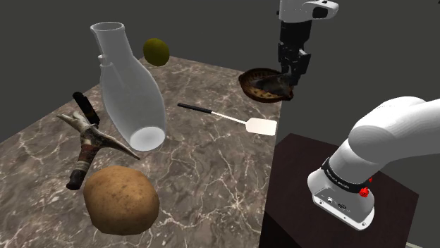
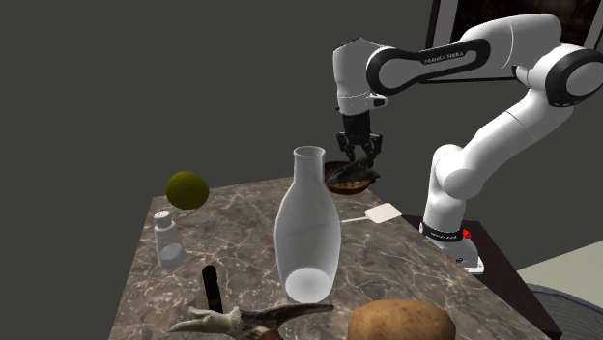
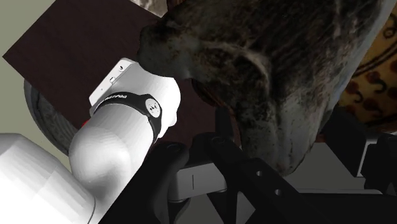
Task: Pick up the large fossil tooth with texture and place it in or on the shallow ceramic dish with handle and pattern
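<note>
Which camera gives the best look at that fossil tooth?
The wrist view: the tooth looms close, its rough grey-brown texture plain. The shoulder and second exterior views show a small dark lump under the end effector, at the dish.

Grey-veined marble desk (image 1: 211, 165): open lane down middle, between tilted clear glass carafe (image 1: 130, 91) and edge by dark box stand (image 1: 303, 187). Flat white spatula with black handle (image 1: 233, 120) lies across lane.

Shoulder view's left crowded: pale antler-like tool with dark handles (image 1: 92, 137), brown potato-like lump (image 1: 121, 199) at near edge. Olive-green round fruit (image 1: 156, 51) at far edge. Small clear shaker (image 2: 168, 240) near fruit.

Far corner: brown patterned dish (image 1: 248, 79), black pincer (image 1: 292, 76) clasping rough dark grey tooth (image 3: 267, 70) just above it.
</note>
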